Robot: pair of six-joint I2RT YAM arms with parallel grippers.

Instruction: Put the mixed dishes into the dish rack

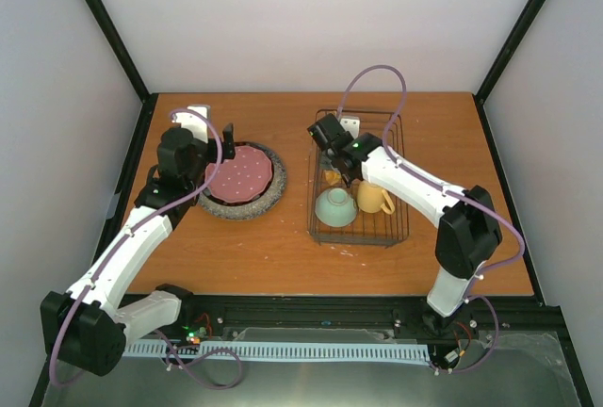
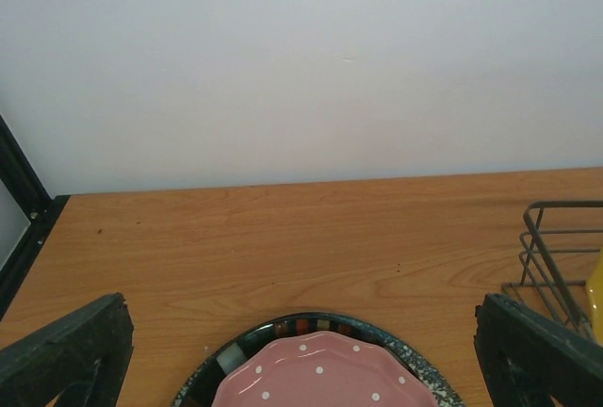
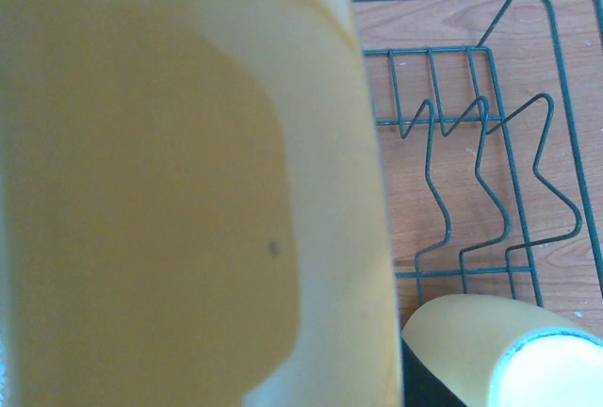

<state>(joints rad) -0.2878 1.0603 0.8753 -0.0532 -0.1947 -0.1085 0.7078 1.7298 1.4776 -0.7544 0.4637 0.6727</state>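
Crockery is split between two places. Inside the dish rack point(image 1: 388, 226), on the right half of the table point(image 1: 283, 252), the pale green bowl point(image 1: 335, 207) and the yellow mug point(image 1: 374, 198) sit side by side at its near end. That leaves the far wire dividers free, presumably for plates to stand on edge. The three plates lie well to the rack's left in one nested pile: the large grey speckled plate point(image 1: 273, 196) at the bottom, the dark-rimmed plate point(image 2: 283, 325) on it, and the dotted scalloped plate point(image 1: 240, 171), pink in this light, on top. The left gripper point(image 2: 301, 336) hangs over the far edge of that pile with its fingers spread wide and nothing between them, a stance that suits coming down on the top plate's rim. The right gripper point(image 1: 337, 164) reaches over the middle of the rack. Its wrist camera is nearly filled by a blurred yellow surface point(image 3: 170, 190) close against the lens, and its fingers are clamped on something, most likely that yellow thing. My reading is that mug and bowl are loaded and the yellow thing in the right gripper goes into the rack next, then the plates, top one first.
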